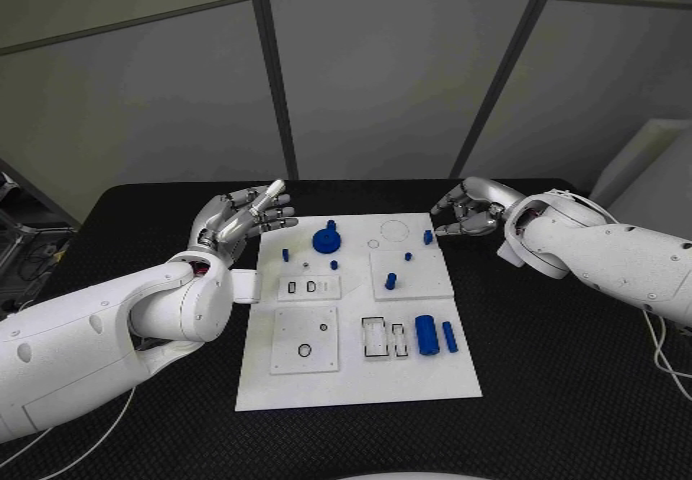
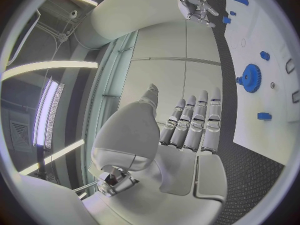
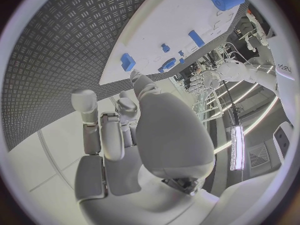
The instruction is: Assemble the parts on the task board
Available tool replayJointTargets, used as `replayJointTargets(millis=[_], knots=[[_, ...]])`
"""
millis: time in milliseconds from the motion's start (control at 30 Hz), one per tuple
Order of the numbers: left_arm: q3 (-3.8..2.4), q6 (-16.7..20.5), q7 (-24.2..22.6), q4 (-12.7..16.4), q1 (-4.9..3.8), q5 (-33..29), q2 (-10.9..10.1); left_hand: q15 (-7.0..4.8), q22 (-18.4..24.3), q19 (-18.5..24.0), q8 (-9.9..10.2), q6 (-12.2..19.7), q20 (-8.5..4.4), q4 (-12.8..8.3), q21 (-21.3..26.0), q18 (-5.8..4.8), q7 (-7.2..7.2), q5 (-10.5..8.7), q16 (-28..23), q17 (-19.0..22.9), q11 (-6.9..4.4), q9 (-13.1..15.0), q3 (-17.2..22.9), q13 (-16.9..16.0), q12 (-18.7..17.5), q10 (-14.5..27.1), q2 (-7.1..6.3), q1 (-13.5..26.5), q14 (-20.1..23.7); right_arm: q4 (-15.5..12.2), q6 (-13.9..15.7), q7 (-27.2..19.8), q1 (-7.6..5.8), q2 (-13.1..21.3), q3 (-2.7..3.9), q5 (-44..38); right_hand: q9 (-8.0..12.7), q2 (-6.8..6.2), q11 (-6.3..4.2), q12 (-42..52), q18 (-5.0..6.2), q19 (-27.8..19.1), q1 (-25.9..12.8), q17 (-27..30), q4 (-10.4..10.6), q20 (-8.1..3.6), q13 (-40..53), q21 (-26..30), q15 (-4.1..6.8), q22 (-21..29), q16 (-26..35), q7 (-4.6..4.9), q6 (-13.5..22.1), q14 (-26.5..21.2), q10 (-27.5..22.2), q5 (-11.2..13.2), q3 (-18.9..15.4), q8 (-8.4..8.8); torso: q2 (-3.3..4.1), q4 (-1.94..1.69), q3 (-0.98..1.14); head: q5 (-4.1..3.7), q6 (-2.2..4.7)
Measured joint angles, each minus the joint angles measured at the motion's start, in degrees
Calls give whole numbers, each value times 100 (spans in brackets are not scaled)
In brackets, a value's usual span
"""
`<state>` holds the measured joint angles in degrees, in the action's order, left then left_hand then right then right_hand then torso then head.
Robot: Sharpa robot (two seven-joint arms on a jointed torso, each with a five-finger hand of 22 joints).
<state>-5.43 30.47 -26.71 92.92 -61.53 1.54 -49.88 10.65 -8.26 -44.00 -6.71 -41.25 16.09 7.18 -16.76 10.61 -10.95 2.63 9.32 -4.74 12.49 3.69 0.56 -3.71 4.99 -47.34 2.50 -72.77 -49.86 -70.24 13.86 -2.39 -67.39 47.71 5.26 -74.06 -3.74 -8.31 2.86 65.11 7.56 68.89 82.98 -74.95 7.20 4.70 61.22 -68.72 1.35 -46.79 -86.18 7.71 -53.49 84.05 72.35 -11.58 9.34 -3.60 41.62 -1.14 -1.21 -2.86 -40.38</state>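
The white task board [image 1: 353,385] lies in the middle of the black table. On its far part sit a blue gear [image 1: 327,240] and several small blue pegs; a thick blue cylinder [image 1: 427,334] and a thin blue rod [image 1: 450,337] lie at its near right. My left hand [image 1: 245,220] hovers by the board's far left corner, fingers stretched out and apart, holding nothing. My right hand [image 1: 469,210] hovers off the far right corner with loosely bent fingers and nothing in them. The left wrist view shows my left hand [image 2: 187,130], the gear [image 2: 251,77] and my right hand [image 2: 194,5].
Recessed slots [image 1: 384,338] and white insert plates [image 1: 306,340] cover the board's near half. A grey device [image 1: 22,250] stands at the table's left edge, and a white cable [image 1: 663,345] trails on the right. Bare black table surrounds the board.
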Motion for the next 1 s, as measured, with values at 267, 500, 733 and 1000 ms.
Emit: replayJointTargets(millis=[267, 500, 733, 1000], knots=[[0, -4, 0, -9, 3, 0, 0, 0, 0, 0, 0, 0, 0, 0, 0, 0, 0, 0, 0, 0, 0, 0, 0, 0, 0, 0, 0, 0, 0, 78, -114, -40, 24, -91, 1, -21, -4, 0, 0, 32, 1, 0, 0, 0, -2, 0, 57, 0, 0, -1, 0, 0, 0, 0, 0, -36, -3, 0, 0, -3, -9, 9, -17], [0, -7, 0, -20, 3, 0, -4, 0, -1, 0, 0, 0, 0, -1, 0, 0, 0, 0, 0, -1, 0, 0, -1, 0, 0, 0, 0, 0, 0, 105, -229, -40, 69, -112, -1, -94, -18, 0, 0, 55, 1, 0, 0, 1, -16, 0, 97, 0, 0, -1, 0, 28, -29, 0, 0, -70, -16, -34, -2, -3, -8, 24, -43], [0, -7, 0, -28, 3, 0, -4, 0, -1, 0, 0, 0, 0, -16, 0, 0, 0, 0, 0, -1, 0, 0, -16, 0, 0, 0, 0, 0, 0, 147, -299, -27, 77, -139, -1, -145, -23, 0, 22, 124, 1, 0, 0, 1, -16, 0, 154, 0, 0, -13, 0, 34, -80, 0, 22, -96, -16, -37, -2, -3, -5, 29, -50], [0, -8, 0, -39, 4, 0, 7, 0, -1, 0, 0, 0, 0, -16, 0, 1, 0, 0, 0, -1, 0, 0, -16, 0, 0, 0, 0, 0, 0, 241, -360, -9, 102, -241, -1, -187, -48, 73, 20, 227, 1, 0, -27, 2, 0, 0, 254, 0, -1, -49, 0, 45, -235, 0, 85, -157, -31, -115, -3, 1, -3, 26, -61]])
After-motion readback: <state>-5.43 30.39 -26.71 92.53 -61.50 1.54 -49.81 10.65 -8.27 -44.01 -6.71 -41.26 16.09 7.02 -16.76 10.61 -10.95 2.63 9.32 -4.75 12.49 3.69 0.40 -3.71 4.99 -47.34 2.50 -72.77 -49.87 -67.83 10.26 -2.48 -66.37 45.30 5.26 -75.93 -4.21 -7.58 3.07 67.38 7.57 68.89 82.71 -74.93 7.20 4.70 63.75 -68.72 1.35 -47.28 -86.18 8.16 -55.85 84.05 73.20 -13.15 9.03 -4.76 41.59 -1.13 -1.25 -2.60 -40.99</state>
